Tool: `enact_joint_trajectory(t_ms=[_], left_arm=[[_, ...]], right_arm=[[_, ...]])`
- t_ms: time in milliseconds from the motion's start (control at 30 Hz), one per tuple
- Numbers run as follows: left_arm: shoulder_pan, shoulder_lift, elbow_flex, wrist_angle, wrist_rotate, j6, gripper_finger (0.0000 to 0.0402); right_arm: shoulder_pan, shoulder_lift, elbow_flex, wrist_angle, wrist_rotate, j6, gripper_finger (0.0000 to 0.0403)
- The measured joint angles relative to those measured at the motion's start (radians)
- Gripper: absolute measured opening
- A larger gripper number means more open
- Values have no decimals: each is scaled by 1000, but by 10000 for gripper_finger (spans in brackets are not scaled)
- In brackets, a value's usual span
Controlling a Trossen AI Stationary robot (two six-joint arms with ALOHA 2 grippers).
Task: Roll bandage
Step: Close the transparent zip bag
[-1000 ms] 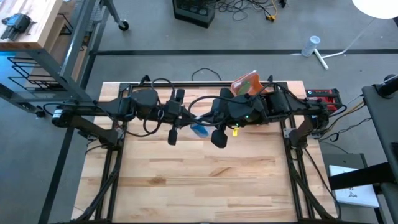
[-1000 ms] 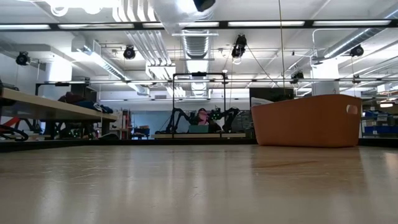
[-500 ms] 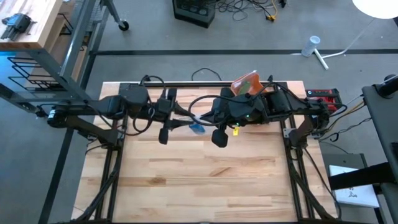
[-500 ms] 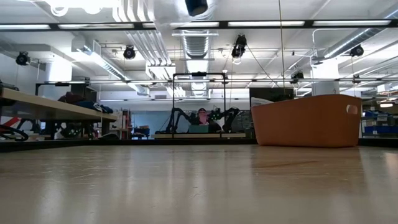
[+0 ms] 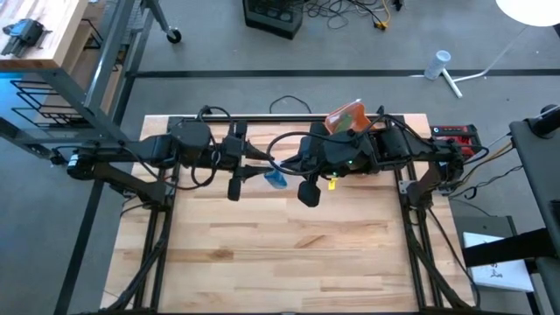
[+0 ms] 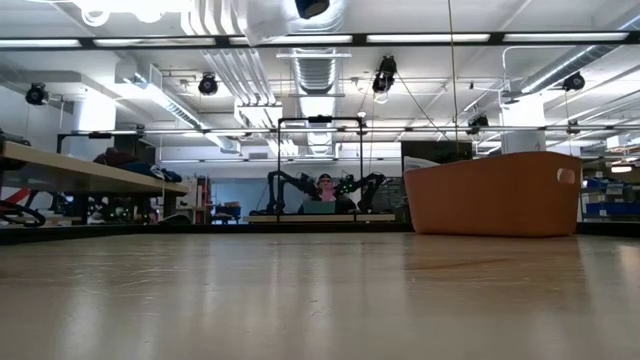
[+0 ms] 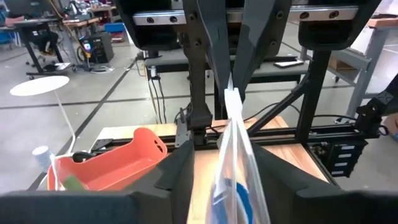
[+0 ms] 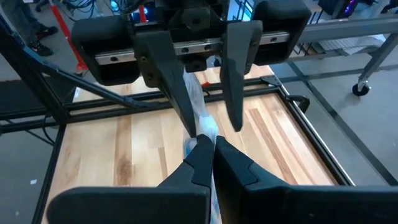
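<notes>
Planked wooden table (image 5: 289,254), crinkled clear bandage packet (image 5: 276,179)

Grey concrete floor (image 5: 219,35) is surrounding the wooden counter (image 5: 289,254). Black cables (image 5: 341,10) are lying on the floor beyond the counter's far edge. A white pedestal table (image 5: 529,10) is standing past the far right corner. A wooden bench (image 5: 35,35) is sitting off the far left corner. Fluorescent ceiling strips (image 6: 430,39) are lighting the room, ducts (image 6: 320,70) are running overhead. Another bench (image 6: 90,175) is showing at left in the low view.
</notes>
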Motion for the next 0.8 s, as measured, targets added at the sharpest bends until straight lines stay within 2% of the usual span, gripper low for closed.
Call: enact_joint_trajectory(t_ms=[67,267,533,800], left_arm=[[0,2,0,0,0,-5,111],[0,2,0,3,5,-16,10],[0,4,0,1,32,-35,3],[0,5,0,1,43,-32,1]], right_arm=[[0,0,0,-1,-1,0,0],[0,0,0,-5,-9,1,0],[0,0,0,-6,-11,26,1],[-1,0,-1,24,-9,13,19]])
